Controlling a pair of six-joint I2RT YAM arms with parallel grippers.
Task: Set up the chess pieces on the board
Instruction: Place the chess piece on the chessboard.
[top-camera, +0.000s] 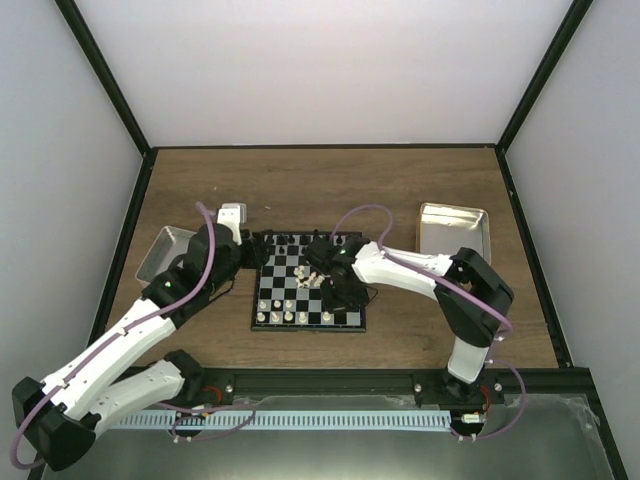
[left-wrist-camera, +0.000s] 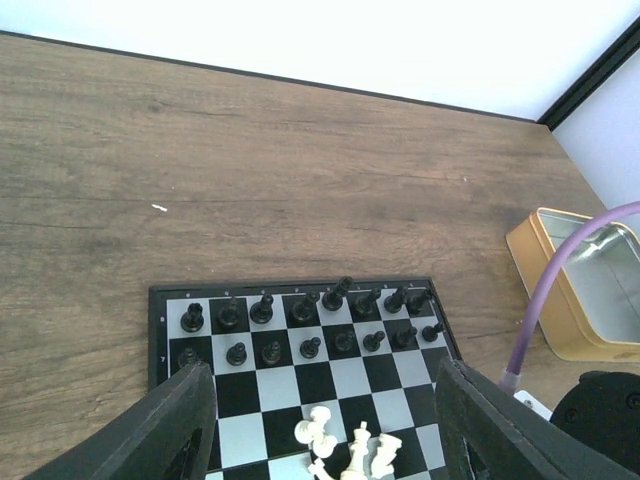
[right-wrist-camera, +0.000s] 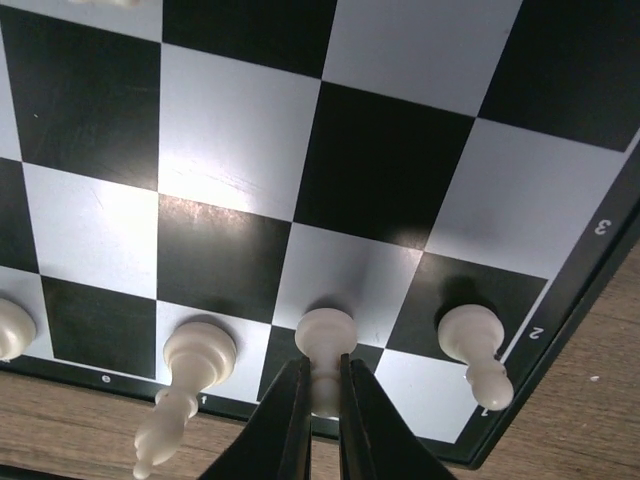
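The board (top-camera: 282, 287) lies mid-table. Black chess pieces (left-wrist-camera: 305, 325) stand in two rows along its far edge. Several white pieces (left-wrist-camera: 345, 447) lie in a loose heap mid-board. My left gripper (left-wrist-camera: 325, 370) is open and empty, hovering over the board's black side (top-camera: 245, 258). My right gripper (right-wrist-camera: 320, 372) is shut on a white pawn (right-wrist-camera: 325, 335), whose base is at the board (right-wrist-camera: 230, 130) in the second row. White pieces stand on either side of it, a taller one left (right-wrist-camera: 197, 352) and a pawn right (right-wrist-camera: 470, 340). In the top view the right gripper (top-camera: 335, 290) is over the board's near right part.
A silver tin tray (top-camera: 160, 255) lies left of the board, partly under my left arm. A gold-rimmed tin (top-camera: 453, 230) sits at the right and also shows in the left wrist view (left-wrist-camera: 580, 290). Black frame posts and white walls enclose the table.
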